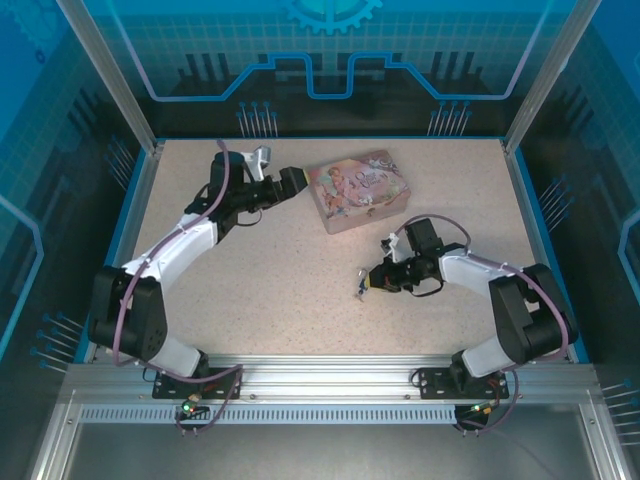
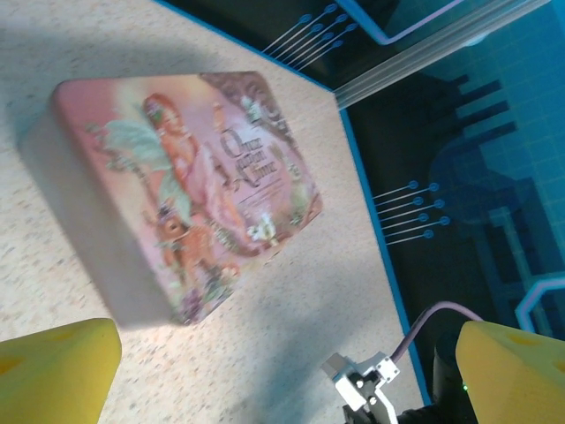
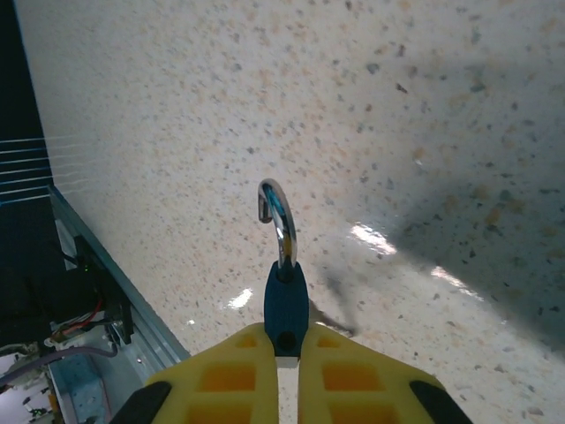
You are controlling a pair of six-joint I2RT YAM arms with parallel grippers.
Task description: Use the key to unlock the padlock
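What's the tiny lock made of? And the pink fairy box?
The padlock has a shiny silver shackle, likely polished metal by its glints. Its blue body looks painted or plastic-coated, unclear which. The pink box looks like printed tin, smooth with rounded edges.

I am looking across a speckled beige tabletop (image 1: 250,300), blue trim (image 1: 330,137) edging it. Translucent blue panels (image 1: 330,50) with circuit-line graphics are walling it in; an aluminium rail (image 1: 330,378) is running along the near edge
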